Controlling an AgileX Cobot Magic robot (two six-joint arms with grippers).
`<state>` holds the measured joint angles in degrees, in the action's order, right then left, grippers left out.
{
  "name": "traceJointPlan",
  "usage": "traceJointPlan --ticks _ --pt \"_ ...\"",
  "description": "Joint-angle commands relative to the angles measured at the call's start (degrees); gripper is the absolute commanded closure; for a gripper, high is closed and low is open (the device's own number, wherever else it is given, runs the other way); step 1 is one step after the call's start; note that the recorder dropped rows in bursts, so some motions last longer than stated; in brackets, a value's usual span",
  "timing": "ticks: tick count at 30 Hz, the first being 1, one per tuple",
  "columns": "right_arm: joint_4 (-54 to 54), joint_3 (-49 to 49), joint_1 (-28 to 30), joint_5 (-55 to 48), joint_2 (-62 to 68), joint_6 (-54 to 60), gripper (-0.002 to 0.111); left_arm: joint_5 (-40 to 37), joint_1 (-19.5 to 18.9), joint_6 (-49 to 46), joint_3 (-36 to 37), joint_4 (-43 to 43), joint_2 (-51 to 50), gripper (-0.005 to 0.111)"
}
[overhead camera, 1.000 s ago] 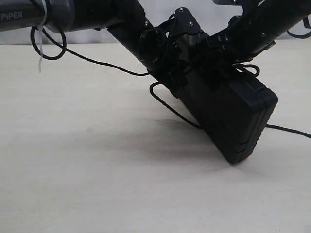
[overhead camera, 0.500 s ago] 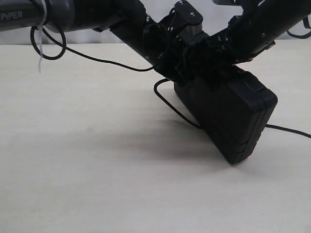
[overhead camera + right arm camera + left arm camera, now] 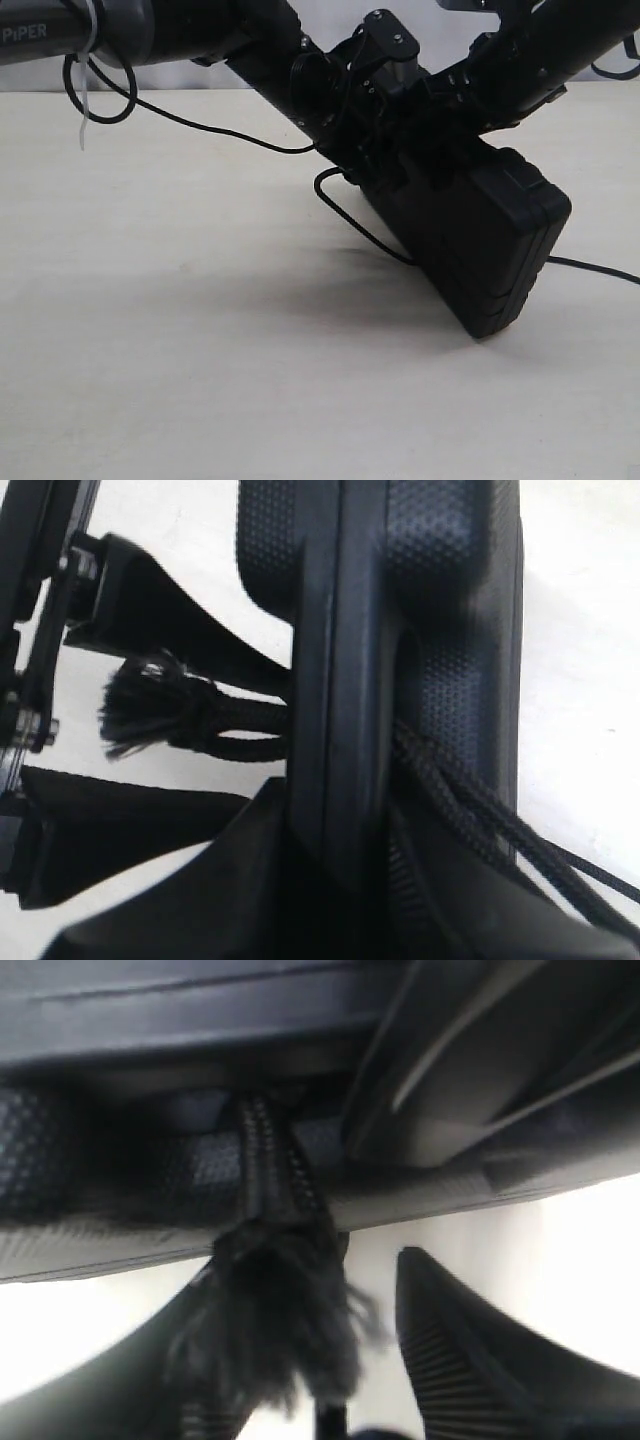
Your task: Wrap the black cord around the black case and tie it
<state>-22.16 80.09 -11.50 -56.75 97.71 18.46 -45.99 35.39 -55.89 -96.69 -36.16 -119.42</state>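
The black case (image 3: 480,240) stands tilted on one corner on the table, and my right gripper (image 3: 462,118) is shut on its upper edge. In the right wrist view that edge (image 3: 400,630) runs between the fingers, with the black cord (image 3: 470,800) passing behind it. The cord's frayed tuft (image 3: 140,710) sticks out on the far side, between the left gripper's two fingers. In the left wrist view the tuft (image 3: 280,1330) hangs from the case seam inside my open left gripper (image 3: 330,1380), resting by one finger and apart from the other finger (image 3: 470,1360). A loop of the cord (image 3: 340,205) hangs left of the case.
The cord (image 3: 600,270) trails off across the beige table (image 3: 200,350) to the right. A thin black cable (image 3: 200,125) of the left arm lies on the table behind, with a white zip tie (image 3: 82,110) hanging from the arm.
My left gripper has shifted up and to the right, closer to the case's top edge. The cord loop left of the case has moved slightly. The case and right gripper have stayed put.
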Motion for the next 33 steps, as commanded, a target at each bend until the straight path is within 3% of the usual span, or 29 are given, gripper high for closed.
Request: traceJointPlan --ticks 1,6,14,20,29,33 --pt "1.87 -1.11 0.04 -3.09 0.83 0.32 0.104 0.06 -0.16 1.33 -0.10 2.78 0.01 0.062" --pt "2.08 -1.11 0.04 -2.71 0.83 0.34 0.104 -4.75 -0.16 2.36 -0.10 5.66 0.01 0.062" --pt "2.08 -1.11 0.04 -3.03 0.83 0.34 0.104 -4.84 -0.16 2.68 -0.10 7.98 0.53 0.062" --pt "2.08 -1.11 0.04 -3.09 0.83 0.34 0.104 -5.11 -0.16 13.09 -0.10 18.20 0.53 0.064" --pt "2.08 -1.11 0.04 -3.17 0.83 0.34 0.104 -3.76 -0.05 9.29 -0.10 12.22 0.53 0.107" --pt "1.97 -1.11 0.04 -3.12 0.83 0.34 0.104 0.98 -0.05 5.85 -0.10 4.84 0.53 0.107"
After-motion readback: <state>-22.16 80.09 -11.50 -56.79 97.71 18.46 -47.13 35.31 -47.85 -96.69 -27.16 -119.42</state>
